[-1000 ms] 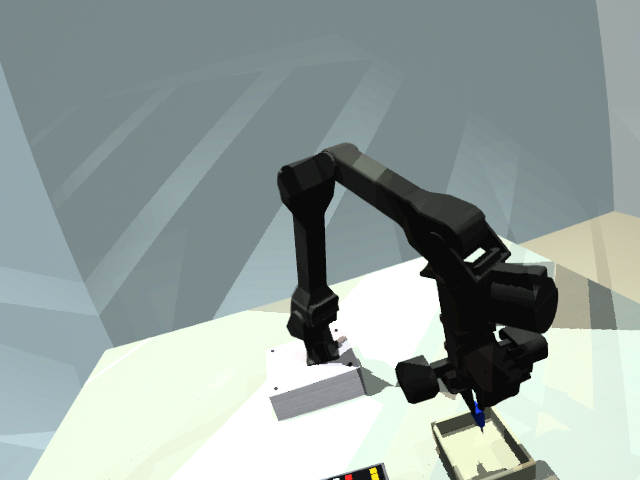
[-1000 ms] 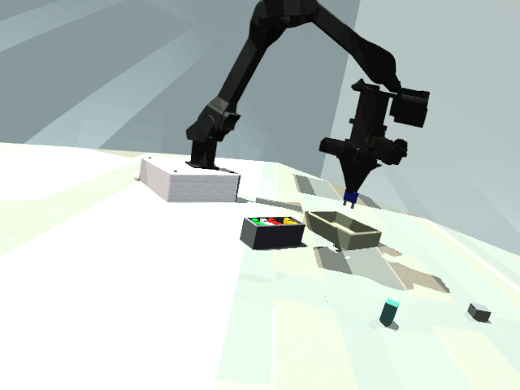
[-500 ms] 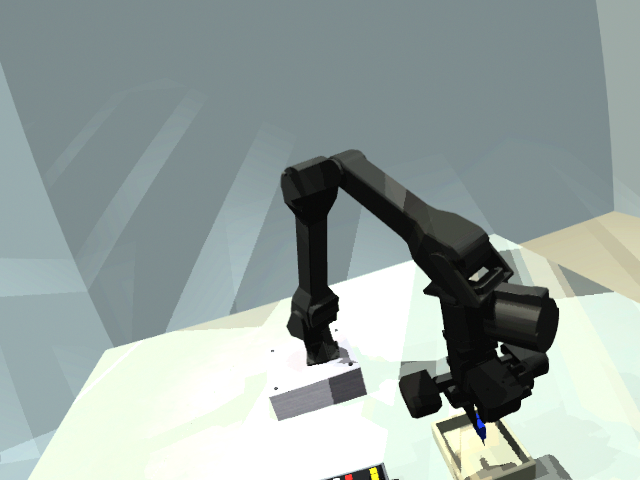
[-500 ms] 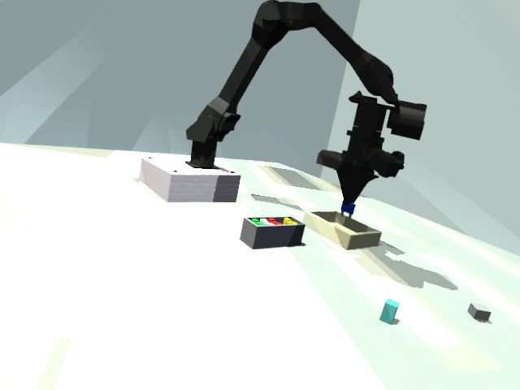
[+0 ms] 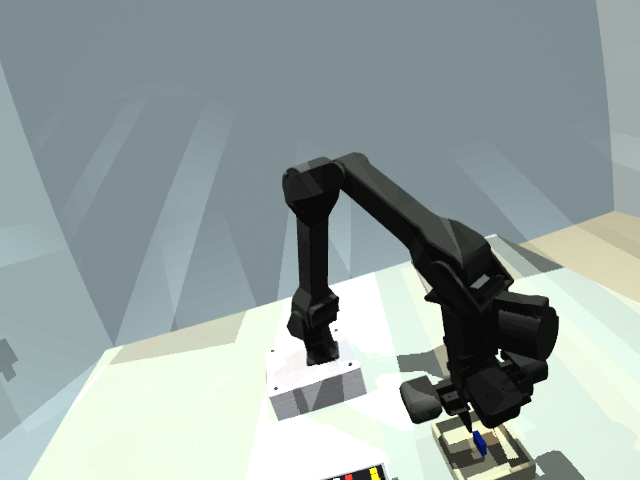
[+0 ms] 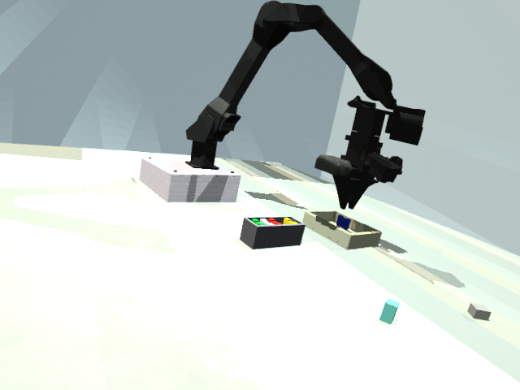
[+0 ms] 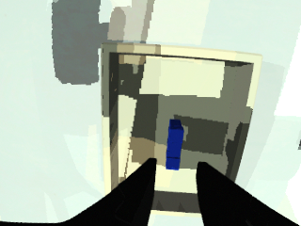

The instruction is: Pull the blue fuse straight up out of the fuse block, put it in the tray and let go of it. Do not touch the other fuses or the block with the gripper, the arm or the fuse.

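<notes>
The blue fuse (image 5: 479,442) (image 6: 343,221) (image 7: 174,144) is inside the walls of the beige tray (image 5: 521,471) (image 6: 363,240) (image 7: 188,49), below the fingertips and apart from them. I cannot tell if it rests on the tray floor. My gripper (image 6: 347,207) (image 7: 176,167) is partly open and empty, pointing down above the tray, its tips above the rim. The dark fuse block (image 6: 273,236) stands left of the tray in the exterior view, holding green (image 6: 255,221), white (image 6: 263,221), red (image 6: 274,221) and yellow (image 6: 288,221) fuses. The top view cuts the block off at its bottom edge.
The arm's pale base box (image 5: 320,398) (image 6: 203,188) stands behind the block. A teal block (image 6: 389,311) and a small grey block (image 6: 478,311) lie toward the front right in the exterior view.
</notes>
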{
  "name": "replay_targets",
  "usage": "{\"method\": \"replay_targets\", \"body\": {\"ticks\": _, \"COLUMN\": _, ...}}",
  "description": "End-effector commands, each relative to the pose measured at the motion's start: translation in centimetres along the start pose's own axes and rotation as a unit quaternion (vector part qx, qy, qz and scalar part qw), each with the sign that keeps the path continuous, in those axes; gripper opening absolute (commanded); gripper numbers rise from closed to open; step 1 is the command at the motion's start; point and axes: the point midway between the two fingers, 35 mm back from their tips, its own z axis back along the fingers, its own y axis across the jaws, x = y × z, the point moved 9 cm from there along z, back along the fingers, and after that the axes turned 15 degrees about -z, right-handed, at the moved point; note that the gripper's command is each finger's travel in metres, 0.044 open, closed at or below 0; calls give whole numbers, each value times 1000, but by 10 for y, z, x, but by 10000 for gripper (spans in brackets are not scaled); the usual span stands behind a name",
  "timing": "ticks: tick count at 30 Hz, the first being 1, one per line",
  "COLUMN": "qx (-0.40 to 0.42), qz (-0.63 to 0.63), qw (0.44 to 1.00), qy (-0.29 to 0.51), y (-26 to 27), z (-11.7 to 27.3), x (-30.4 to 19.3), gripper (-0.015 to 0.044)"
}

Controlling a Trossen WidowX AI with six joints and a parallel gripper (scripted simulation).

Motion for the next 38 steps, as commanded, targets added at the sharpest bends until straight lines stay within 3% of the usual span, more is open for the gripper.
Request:
{"method": "replay_targets", "body": {"ticks": 1, "qx": 0, "qz": 0, "qw": 1000, "qy": -1, "y": 0, "z": 1, "x": 0, "gripper": 210}}
{"method": "replay_targets", "body": {"ticks": 6, "qx": 0, "qz": 0, "qw": 1000, "qy": 0, "y": 0, "z": 4, "x": 0, "gripper": 330}}
{"method": "replay_targets", "body": {"ticks": 10, "qx": 0, "qz": -2, "qw": 1000, "qy": 3, "y": 0, "z": 37, "x": 0, "gripper": 330}}
{"method": "replay_targets", "body": {"ticks": 38, "qx": -3, "qz": 0, "qw": 1000, "qy": 3, "y": 0, "z": 34, "x": 0, "gripper": 330}}
